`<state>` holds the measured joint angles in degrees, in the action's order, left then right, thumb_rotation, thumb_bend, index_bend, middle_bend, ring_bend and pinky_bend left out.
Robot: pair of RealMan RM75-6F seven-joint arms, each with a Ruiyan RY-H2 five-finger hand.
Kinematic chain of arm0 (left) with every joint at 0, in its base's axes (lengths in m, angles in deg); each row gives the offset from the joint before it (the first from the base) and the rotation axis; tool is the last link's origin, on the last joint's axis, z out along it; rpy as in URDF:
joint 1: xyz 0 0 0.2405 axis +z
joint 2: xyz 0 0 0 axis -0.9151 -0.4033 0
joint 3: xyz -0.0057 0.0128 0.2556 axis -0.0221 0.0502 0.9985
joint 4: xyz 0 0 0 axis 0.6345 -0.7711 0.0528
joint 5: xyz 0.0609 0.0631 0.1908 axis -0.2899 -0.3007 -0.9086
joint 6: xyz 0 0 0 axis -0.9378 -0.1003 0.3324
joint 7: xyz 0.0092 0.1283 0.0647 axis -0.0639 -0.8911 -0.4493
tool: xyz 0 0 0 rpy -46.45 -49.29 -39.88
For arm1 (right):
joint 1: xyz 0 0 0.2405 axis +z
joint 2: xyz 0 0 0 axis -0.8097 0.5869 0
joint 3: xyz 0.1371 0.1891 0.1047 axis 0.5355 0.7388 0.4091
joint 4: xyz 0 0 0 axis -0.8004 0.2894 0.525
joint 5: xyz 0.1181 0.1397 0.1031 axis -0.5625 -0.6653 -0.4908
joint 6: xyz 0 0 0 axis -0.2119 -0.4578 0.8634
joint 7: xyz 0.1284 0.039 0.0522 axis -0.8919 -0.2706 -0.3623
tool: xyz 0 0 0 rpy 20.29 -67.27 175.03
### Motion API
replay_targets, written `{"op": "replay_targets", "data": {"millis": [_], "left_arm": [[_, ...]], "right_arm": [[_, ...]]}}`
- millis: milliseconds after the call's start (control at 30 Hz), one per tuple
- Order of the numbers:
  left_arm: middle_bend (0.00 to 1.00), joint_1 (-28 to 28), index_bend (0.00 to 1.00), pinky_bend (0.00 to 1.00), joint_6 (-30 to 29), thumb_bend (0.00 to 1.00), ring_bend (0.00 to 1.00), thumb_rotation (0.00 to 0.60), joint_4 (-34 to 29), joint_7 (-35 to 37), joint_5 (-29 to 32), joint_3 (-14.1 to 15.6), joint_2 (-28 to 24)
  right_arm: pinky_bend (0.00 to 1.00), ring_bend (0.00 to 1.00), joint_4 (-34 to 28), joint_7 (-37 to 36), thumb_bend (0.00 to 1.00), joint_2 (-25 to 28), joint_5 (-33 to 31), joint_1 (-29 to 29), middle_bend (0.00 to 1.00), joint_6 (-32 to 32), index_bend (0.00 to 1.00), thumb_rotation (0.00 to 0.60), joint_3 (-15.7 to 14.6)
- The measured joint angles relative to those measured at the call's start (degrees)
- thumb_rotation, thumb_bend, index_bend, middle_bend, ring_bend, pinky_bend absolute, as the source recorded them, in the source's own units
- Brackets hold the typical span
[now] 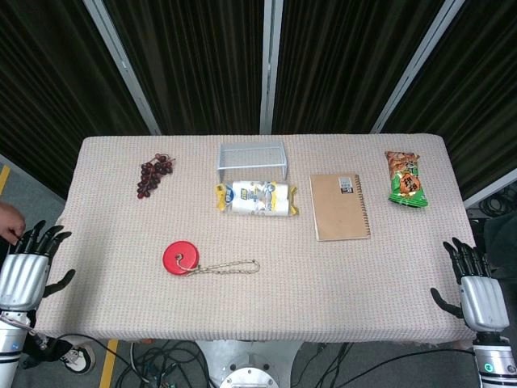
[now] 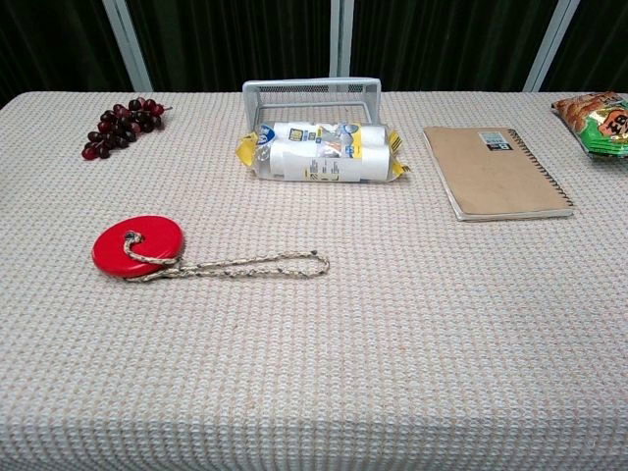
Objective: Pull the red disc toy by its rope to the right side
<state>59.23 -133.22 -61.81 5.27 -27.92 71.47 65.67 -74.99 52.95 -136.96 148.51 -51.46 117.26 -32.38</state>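
Note:
The red disc toy (image 1: 180,259) (image 2: 137,245) lies flat on the table, left of centre and near the front. Its braided rope (image 1: 230,267) (image 2: 245,265) is knotted through the disc and runs right, ending in a loop. My left hand (image 1: 28,271) hangs off the table's left front corner with fingers spread, holding nothing. Off the right front corner my right hand (image 1: 477,287) also has its fingers apart and is empty. Both hands are far from the disc and rope. The chest view shows neither hand.
At the back lie a bunch of dark grapes (image 1: 152,176), a wire basket (image 1: 252,159), a packet of white rolls (image 1: 254,198), a brown notebook (image 1: 339,207) and a green snack bag (image 1: 404,179). A person's hand (image 1: 8,220) shows at the left edge.

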Motion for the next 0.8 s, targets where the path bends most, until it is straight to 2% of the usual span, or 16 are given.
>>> {"op": "replay_targets", "data": {"millis": [200,533,800], "left_arm": [[0.16,-0.30,0.21,0.17,2.11,0.21,0.05,0.600,-0.48,-0.49,0.24,0.78,-0.31],[0.16,-0.48,0.21,0.17,2.25,0.21,0.06,0.600,-2.17,-0.42,0.23,0.82,-1.18],[0.16,0.24,0.21,0.17,1.73,0.21,0.07,0.600,-0.76,0.40,0.49,1.16,-0.03]], "right_arm": [[0.00,0.00,-0.79,0.32,0.17,0.07,0.14,0.68,0.00,-0.76,0.00,0.600,0.11],[0.00,0.00,-2.89,2.08,0.17,0.74,0.97,1.99,0.00,-2.45,0.00,0.600,-0.17],[0.00,0.00,-6.97,7.02,0.17,2.11,5.54,7.46,0.07,-7.28,0.00,0.600,-0.35]]}}
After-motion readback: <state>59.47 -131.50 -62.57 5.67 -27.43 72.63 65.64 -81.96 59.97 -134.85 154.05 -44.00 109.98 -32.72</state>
